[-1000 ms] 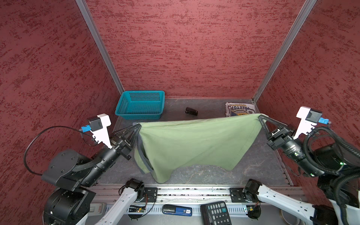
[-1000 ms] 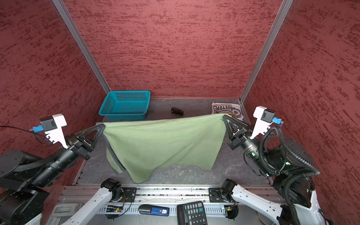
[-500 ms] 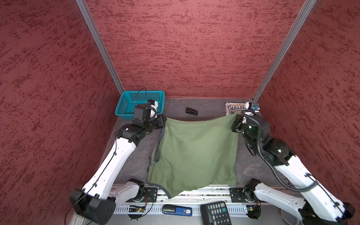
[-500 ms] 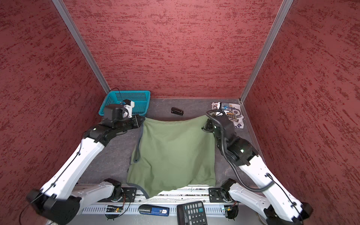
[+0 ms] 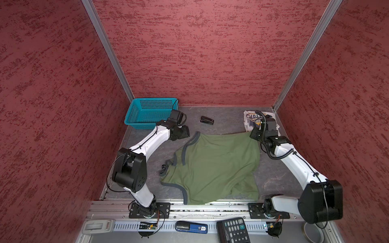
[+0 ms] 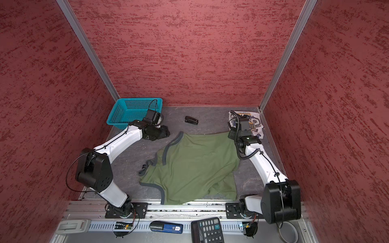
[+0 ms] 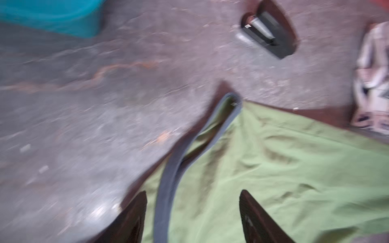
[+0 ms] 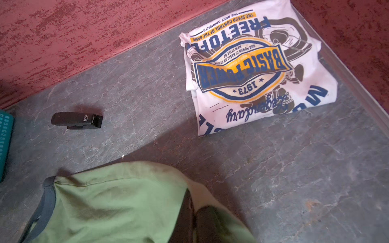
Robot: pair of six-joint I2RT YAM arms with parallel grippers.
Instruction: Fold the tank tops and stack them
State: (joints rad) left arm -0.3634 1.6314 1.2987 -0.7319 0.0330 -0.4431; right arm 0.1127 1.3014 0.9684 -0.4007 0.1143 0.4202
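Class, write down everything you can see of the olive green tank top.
The olive green tank top is soft, matte cloth with dark grey-blue trim round its openings. It lies spread and wrinkled, no print showing, on the grey table, near edge reaching the front rail. The right gripper is shut on a far corner; the left gripper hangs open beside that trim.

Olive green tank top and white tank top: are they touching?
Apart. The right wrist view shows bare grey table between the olive green tank top and the folded white tank top.
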